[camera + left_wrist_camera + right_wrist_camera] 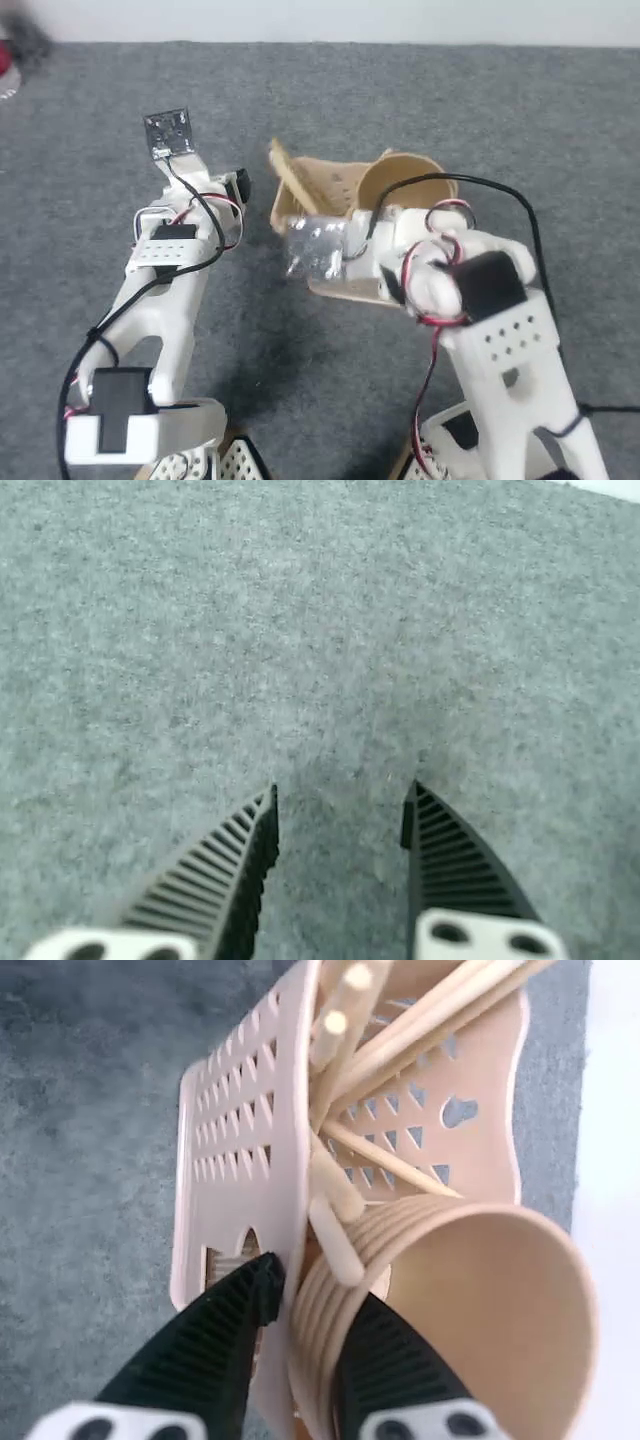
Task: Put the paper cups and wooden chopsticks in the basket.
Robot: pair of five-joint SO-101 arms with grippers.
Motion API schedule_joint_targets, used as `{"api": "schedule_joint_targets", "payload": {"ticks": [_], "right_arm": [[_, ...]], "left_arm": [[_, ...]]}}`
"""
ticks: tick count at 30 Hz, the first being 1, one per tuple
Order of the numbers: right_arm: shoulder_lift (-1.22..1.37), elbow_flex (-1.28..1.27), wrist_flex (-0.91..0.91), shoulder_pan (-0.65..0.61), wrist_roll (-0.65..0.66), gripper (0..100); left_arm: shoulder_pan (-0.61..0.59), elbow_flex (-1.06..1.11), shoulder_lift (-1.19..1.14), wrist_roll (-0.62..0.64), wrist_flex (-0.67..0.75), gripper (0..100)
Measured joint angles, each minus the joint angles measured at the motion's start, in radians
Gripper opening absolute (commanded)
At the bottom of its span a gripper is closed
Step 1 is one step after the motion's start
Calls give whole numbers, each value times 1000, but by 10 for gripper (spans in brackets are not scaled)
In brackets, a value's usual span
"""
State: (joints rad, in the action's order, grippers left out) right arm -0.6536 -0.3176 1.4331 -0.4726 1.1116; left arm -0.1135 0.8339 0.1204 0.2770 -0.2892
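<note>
As far as the views allow a count, the entry runs as follows: table [400, 90], grey carpet-like surface, carrying both arms. Left arm [170, 270], white, stands well apart from the task's things. Right arm [480, 300], white, leans over the basket from the near side. Basket [225, 1160], beige perforated plastic, is held up over mid-table just beyond the right arm. Cups [480, 1310], brown paper, several nested in one stack, stand upright inside the basket at one end with the mouth facing up, rims against the basket wall. Chopsticks [430, 1010], pale wood, a loose bundle, lie slanted inside the basket beside the cups, some ends poking above its rim. Left gripper [342, 790], black ribbed jaws part open with nothing between them, hangs over bare table. Right gripper [308, 1285] sits at the basket wall against the cup rims, still clamped on the wall. Progress, as a judgement: every cup and chopstick seen is already in the basket, so the task looks all but done; at most a setting-down of the basket, a release and a withdrawal of the right arm remain.
</note>
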Motion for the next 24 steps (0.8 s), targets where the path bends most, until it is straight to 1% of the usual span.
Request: {"api": "schedule_joint_targets", "payload": {"ticks": [4, 11, 13, 16, 18, 22, 24], "right_arm": [[21, -77, -140, 31, 0, 8], [31, -98, -258, 68, 0, 18], [31, -103, -276, 92, 0, 65], [32, -103, -282, 126, 0, 188], [31, -103, -285, 135, -12, 246], [29, -86, -293, 135, -106, 256], [29, -55, -293, 135, -121, 253]], "left_arm": [[0, 0, 0, 0, 0, 198], [2, 0, 0, 0, 0, 198], [2, 0, 0, 0, 0, 198], [2, 0, 0, 0, 0, 198], [2, 0, 0, 0, 0, 198], [2, 0, 0, 0, 0, 198], [2, 0, 0, 0, 0, 198]]}}
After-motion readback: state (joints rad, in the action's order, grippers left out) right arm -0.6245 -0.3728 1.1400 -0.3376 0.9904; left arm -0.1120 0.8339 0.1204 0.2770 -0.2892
